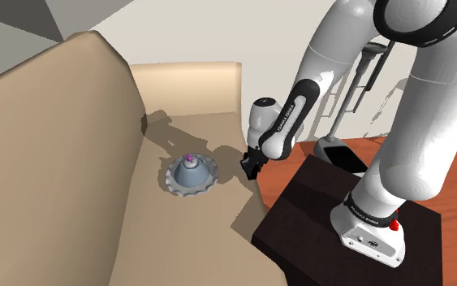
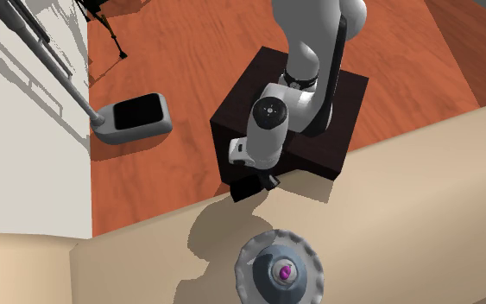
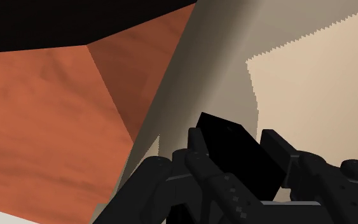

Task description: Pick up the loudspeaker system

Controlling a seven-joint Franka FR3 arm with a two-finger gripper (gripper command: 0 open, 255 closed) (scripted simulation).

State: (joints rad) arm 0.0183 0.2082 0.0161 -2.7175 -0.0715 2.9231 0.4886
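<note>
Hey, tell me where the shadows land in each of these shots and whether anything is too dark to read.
Shoulder view: the arm casts a shadow across the beige sofa seat, beside the round grey thing. Second exterior view: that shadow darkens the cushion beside it. Wrist view: a jagged-edged shadow crosses the cushion, and the black box clasped by the gripper blends into it, flat black.
</note>
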